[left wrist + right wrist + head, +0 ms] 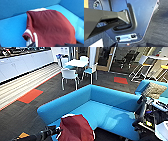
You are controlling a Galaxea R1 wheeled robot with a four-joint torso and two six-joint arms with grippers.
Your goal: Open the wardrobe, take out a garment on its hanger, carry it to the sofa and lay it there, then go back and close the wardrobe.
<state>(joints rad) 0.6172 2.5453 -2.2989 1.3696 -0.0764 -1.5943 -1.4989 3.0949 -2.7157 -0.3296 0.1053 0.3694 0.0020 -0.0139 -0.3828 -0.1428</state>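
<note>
1. The large bright blue upholstered L-shaped sofa (pixel 100 109) with its low rounded back is the landmark; it stands on dark carpet (pixel 32 114) in the middle of the head view.
2. The dark red varsity-style jacket (pixel 76 128) sits over the near end of the sofa seat, humped up with its smooth red back uppermost.
3. In the left wrist view the jacket (pixel 50 28) shows a strip of white at its far edge, a white-striped band and a white stripe at its near edge; blue sofa cushion (pixel 11 35) lies around it.
4. The left gripper (pixel 53 130) is at the end of the dark left arm, just beside the jacket's edge at the near end of the sofa. It is released, not clasping the cloth.
5. Beyond the sofa's back stand small white chairs (pixel 69 74) around a white table (pixel 77 63).
6. An orange carpet patch (pixel 30 95) lies well off the sofa's left end.
7. The right wrist view shows grey robot bodywork (pixel 140 16) over dark carpet; its gripper is open.
</note>
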